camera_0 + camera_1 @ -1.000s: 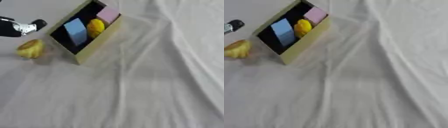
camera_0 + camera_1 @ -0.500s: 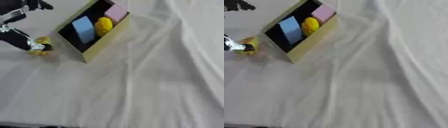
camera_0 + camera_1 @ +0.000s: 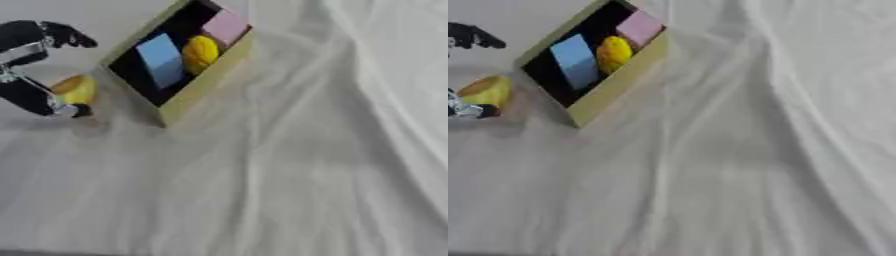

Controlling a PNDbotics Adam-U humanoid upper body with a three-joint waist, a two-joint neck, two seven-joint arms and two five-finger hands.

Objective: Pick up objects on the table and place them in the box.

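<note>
Box (image 3: 197, 85) holds three items; left hand (image 3: 35, 95) fuller in left eye view.

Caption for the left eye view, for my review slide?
Left hand open at a yellow object beside the box, which already holds blue, yellow and pink items.

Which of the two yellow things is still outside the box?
The yellow one on the cloth, left of the box, right against the left hand. The other yellow thing sits inside, between blue and pink blocks.
</note>
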